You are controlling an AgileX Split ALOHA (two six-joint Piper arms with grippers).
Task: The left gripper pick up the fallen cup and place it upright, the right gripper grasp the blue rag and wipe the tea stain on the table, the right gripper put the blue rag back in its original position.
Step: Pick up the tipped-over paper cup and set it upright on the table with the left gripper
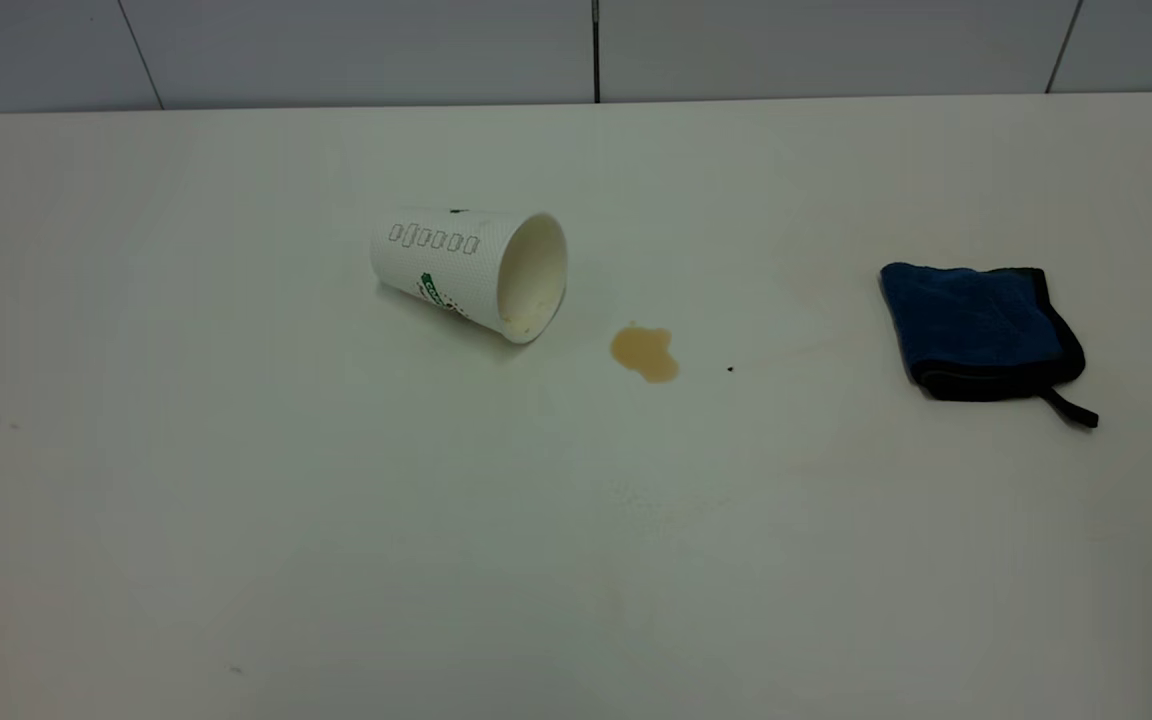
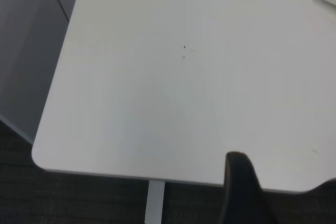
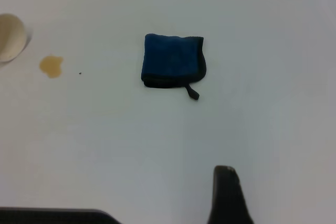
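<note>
The table [image 1: 236, 560] is lying broad and white, its far edge running along a pale panelled wall [image 1: 356, 45] with dark seams; in the left wrist view a rounded corner is showing above dark flooring [image 2: 79, 198] and a pale table leg [image 2: 155, 203]. The cup [image 1: 471, 270] is lying on its side left of centre, mouth facing right and near; the tea stain [image 1: 645, 352] is sitting just right of that mouth, apart from it, with a tiny dark speck [image 1: 730, 369] beyond; the blue rag [image 1: 976, 330] is resting folded well to the right, its strap trailing near and right. The left gripper [image 2: 242, 190] is hanging over the table's near left edge, far from the cup; the right gripper [image 3: 227, 195] is hovering nearer than the rag; only one dark finger of each is showing, so whether either claw is released or clenched cannot be told.
</note>
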